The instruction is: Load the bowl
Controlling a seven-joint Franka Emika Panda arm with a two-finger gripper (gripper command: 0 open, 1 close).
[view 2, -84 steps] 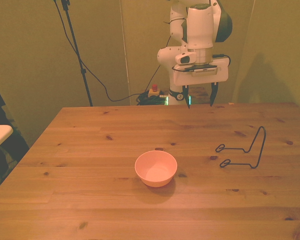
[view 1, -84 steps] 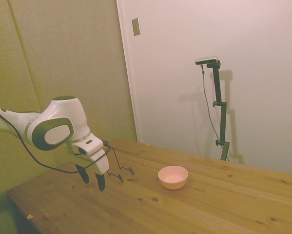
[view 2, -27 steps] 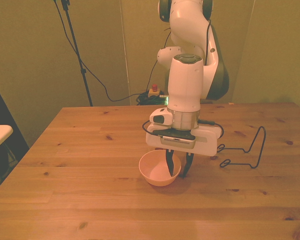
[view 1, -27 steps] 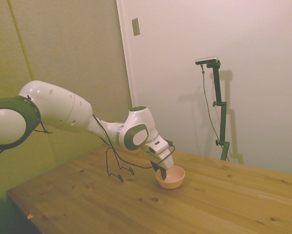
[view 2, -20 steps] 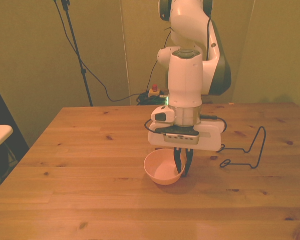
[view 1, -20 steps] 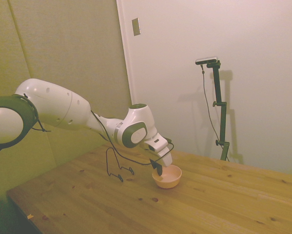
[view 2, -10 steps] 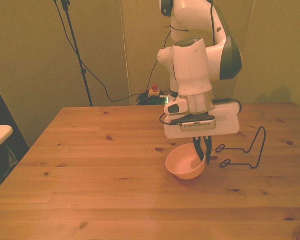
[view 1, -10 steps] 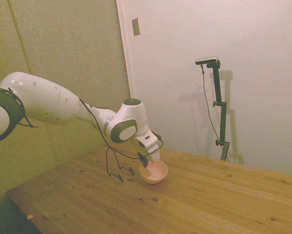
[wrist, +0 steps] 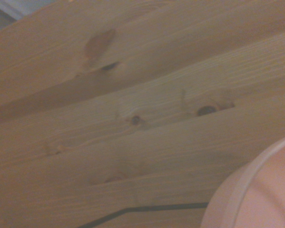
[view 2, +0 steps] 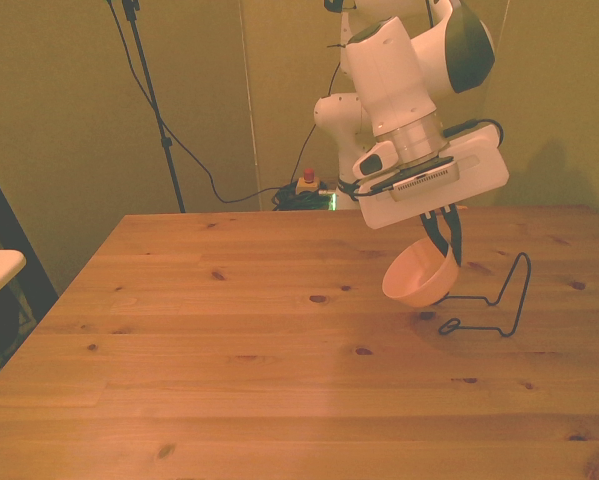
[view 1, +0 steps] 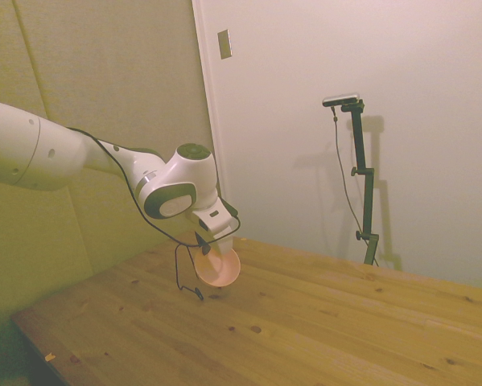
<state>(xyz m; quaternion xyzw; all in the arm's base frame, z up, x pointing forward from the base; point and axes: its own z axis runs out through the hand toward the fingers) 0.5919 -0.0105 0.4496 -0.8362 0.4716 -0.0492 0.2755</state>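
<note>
Hanging tilted above the knotty plank surface [view 2: 229,330], the smooth, round salmon bowl [view 2: 417,276] is pinched by its rim in the claw [view 2: 445,240]. It hovers just beside the thin black wire rack [view 2: 499,300], whose bent loops rest on the wood.

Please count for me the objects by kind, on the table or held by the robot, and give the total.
Pink bowl, held tilted above the table in the tool: 1
Black wire rack, standing on the table: 1
Total: 2
</note>
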